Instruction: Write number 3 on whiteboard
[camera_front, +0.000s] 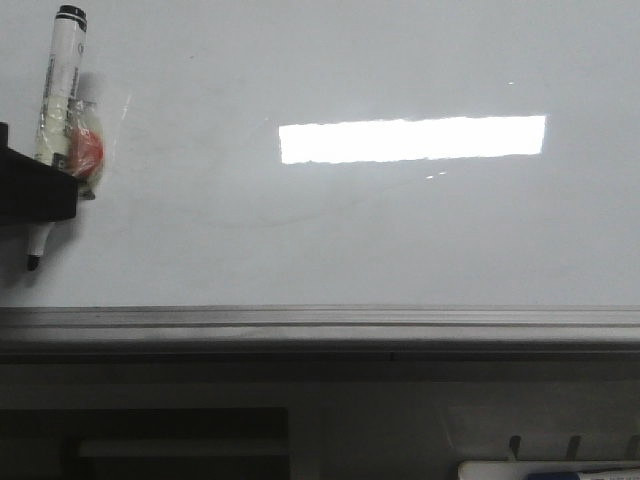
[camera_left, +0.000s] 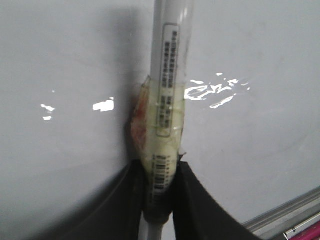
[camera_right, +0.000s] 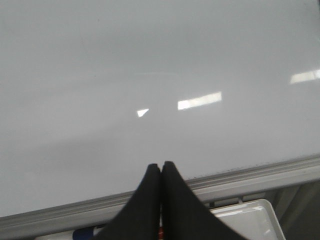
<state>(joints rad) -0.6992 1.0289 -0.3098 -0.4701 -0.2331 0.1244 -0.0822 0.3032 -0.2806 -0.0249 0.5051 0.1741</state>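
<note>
The whiteboard (camera_front: 400, 250) fills most of the front view, pale and glossy, with only faint erased smudges. No number 3 shows on it. My left gripper (camera_front: 48, 185) is at the board's far left, shut on a white marker pen (camera_front: 62, 80) wrapped in yellowish tape. The pen's dark tip (camera_front: 35, 262) points down towards the board; I cannot tell if it touches. In the left wrist view my left gripper (camera_left: 160, 170) clamps the pen (camera_left: 167, 75) over the board (camera_left: 60, 60). My right gripper (camera_right: 161, 165) is shut and empty above the board's (camera_right: 150, 60) near edge.
The board's grey metal frame (camera_front: 320, 322) runs along the near side, also in the right wrist view (camera_right: 250, 177). A white tray (camera_right: 245, 220) and a blue-capped pen (camera_right: 75, 233) lie below it. A bright lamp reflection (camera_front: 410, 138) sits on the board.
</note>
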